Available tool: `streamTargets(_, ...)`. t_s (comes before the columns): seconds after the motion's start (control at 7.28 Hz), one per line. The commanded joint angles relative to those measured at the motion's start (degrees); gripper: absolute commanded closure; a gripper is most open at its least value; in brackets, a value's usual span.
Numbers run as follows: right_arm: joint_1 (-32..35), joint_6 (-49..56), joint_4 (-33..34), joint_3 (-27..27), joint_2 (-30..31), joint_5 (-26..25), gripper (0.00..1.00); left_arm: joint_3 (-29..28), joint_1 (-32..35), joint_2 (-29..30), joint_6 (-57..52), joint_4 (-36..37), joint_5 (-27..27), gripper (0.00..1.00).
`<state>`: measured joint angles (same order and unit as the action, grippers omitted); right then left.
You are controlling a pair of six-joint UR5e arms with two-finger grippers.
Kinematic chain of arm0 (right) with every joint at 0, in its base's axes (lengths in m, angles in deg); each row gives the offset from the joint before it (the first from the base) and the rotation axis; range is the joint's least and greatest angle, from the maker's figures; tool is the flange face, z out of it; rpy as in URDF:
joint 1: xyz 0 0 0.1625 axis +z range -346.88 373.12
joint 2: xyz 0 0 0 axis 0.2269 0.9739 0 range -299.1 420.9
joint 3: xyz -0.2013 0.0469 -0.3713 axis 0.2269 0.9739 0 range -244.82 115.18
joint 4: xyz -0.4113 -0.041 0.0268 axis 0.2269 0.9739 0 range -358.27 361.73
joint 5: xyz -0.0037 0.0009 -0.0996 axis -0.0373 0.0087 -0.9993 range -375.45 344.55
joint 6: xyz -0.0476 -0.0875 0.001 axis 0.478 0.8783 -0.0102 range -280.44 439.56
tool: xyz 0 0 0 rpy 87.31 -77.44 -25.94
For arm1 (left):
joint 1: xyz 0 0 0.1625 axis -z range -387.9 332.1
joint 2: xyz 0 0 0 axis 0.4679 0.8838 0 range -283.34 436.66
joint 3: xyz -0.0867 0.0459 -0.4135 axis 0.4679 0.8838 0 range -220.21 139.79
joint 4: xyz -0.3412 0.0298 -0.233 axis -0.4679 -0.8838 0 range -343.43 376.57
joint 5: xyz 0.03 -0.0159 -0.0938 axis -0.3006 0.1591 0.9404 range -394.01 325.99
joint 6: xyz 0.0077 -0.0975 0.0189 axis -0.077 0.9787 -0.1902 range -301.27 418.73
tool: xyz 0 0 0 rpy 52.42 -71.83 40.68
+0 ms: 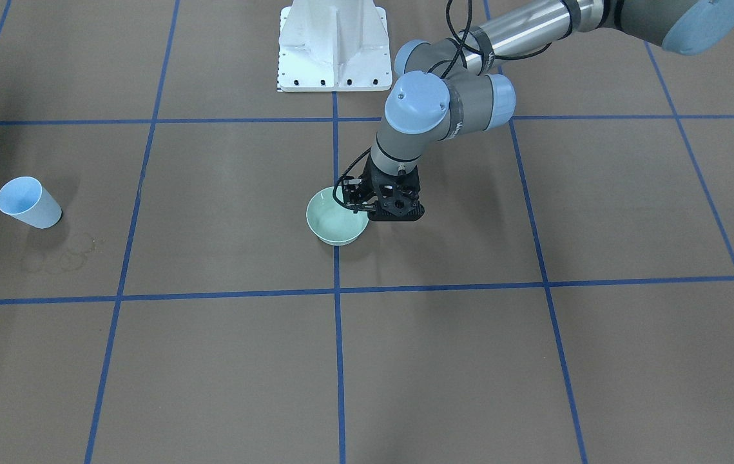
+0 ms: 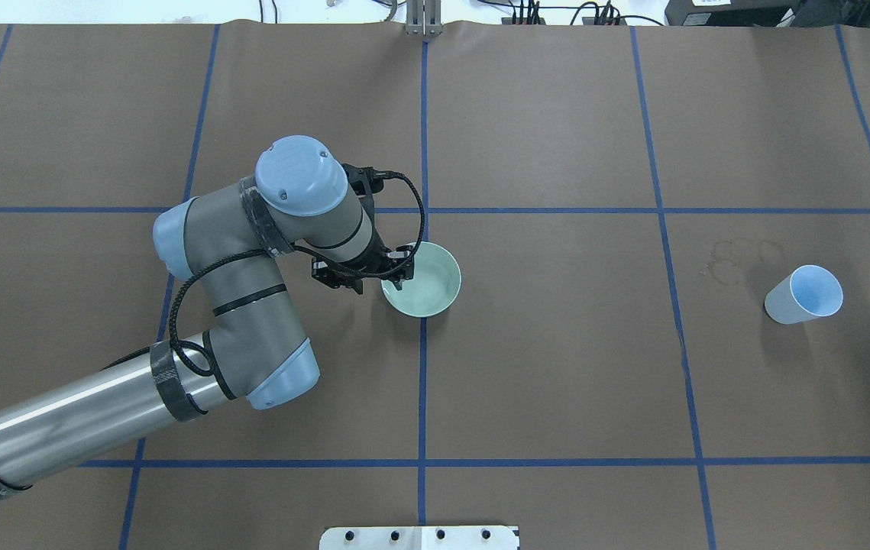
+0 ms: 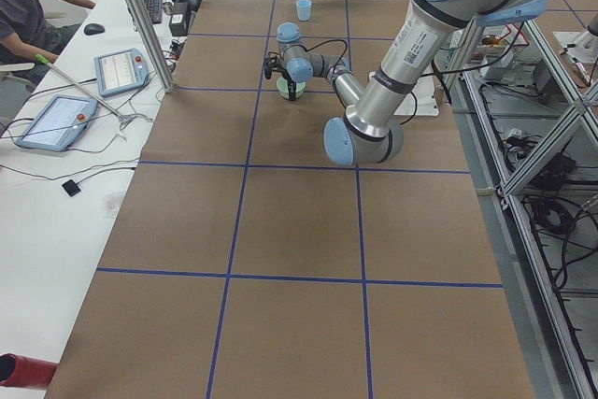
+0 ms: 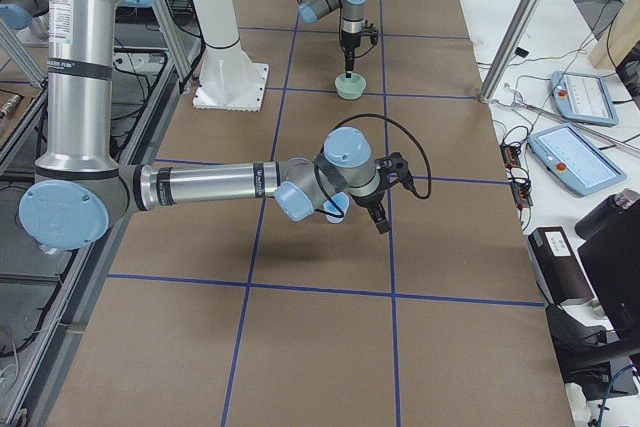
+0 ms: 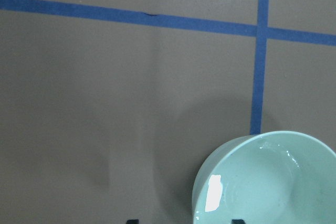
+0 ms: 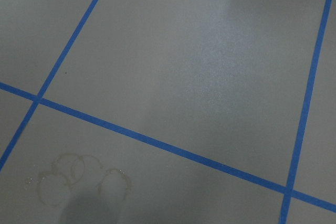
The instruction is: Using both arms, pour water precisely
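Observation:
A pale green bowl (image 1: 337,219) stands at the table's middle, also in the overhead view (image 2: 427,283). My left gripper (image 1: 357,201) hangs over its rim on the robot's left side, open; in the left wrist view two fingertips (image 5: 238,220) stand apart with the bowl's rim (image 5: 210,166) between them. A light blue cup (image 2: 805,294) stands upright far to the robot's right. My right gripper (image 4: 380,219) shows clearly only in the exterior right view, well above the table; I cannot tell whether it is open or shut. I cannot make out any water in the bowl or cup.
Dried ring stains (image 2: 736,256) mark the brown paper beside the cup and show in the right wrist view (image 6: 79,179). The white pedestal (image 1: 334,45) stands at the robot's side. Blue tape lines grid the table.

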<state>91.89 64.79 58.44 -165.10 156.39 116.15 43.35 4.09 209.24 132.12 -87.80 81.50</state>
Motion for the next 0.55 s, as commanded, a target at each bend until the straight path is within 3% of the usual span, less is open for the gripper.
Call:
streamTargets(0.0, 0.06, 0.18, 0.33, -0.18, -0.12, 0.06, 0.00, -0.95, -0.09, 0.13, 0.09, -0.66, -0.02, 0.52)
streamTargets(0.14, 0.06, 0.18, 0.33, -0.18, -0.13, 0.06, 0.00, -1.12, 0.00, 0.13, 0.00, -0.66, -0.02, 0.80)
streamTargets(0.27, 0.06, 0.18, 0.33, -0.18, -0.13, 0.06, 0.00, -1.13, 0.09, 0.13, 0.00, -0.66, -0.02, 1.00)
streamTargets(0.41, -0.03, 0.18, 0.33, -0.18, -0.13, 0.06, 0.00, -0.78, 0.26, 0.13, 0.26, -0.66, -0.02, 1.00)
